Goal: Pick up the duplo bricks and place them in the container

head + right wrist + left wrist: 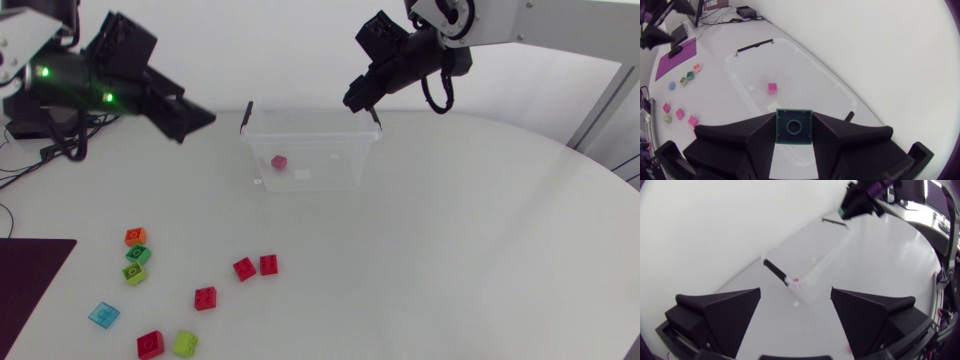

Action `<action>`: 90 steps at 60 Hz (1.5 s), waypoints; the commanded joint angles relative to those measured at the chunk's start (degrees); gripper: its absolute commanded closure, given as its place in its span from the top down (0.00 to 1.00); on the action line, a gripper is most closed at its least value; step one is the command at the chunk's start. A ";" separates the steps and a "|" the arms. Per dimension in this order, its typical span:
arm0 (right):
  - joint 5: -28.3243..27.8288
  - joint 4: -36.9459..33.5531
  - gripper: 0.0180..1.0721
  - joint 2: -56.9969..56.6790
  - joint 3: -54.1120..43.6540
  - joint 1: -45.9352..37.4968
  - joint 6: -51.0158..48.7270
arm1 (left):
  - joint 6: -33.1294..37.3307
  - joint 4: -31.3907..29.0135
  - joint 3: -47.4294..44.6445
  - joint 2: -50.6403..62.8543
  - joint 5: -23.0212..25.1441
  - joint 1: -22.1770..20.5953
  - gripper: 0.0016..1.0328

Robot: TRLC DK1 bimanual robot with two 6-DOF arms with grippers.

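While the right gripper [362,98] hangs over the right end of the clear plastic container [330,178], its fingers are clamped from two sides on a dark green duplo brick [794,128]. The brick's hollow underside faces the wrist camera. In the right wrist view the brick sits above the container's open top, just inside its rim and not yet down on the floor. One pinkish-red brick [279,162] lies on the container's floor, toward its left half.

The left gripper [195,120] is raised off the container's left end, apart from it. Its two wedge fingers stand wide apart, and the left wrist view shows the container's black handle [776,271] ahead of the gap between them.

All the loose bricks lie on the white table [480,260] off the container's front left corner, well apart from it. Nearest the container is a red pair [256,266], the two pieces just beside each other, with a single red brick [205,298] a little farther out. Farther still are a lime brick [185,344] and a red square brick [150,344] side by side, then a light blue brick [103,315]. An orange brick [135,237], a green brick [138,255] and a yellow-green brick [134,273] form a short column. A dark maroon mat [30,290] lies beyond them, farthest from the container.
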 commanded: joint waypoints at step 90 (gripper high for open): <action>20.44 30.60 0.95 -41.62 -53.72 -13.75 5.38 | 44.21 -17.37 -52.64 -29.13 -7.75 10.44 0.93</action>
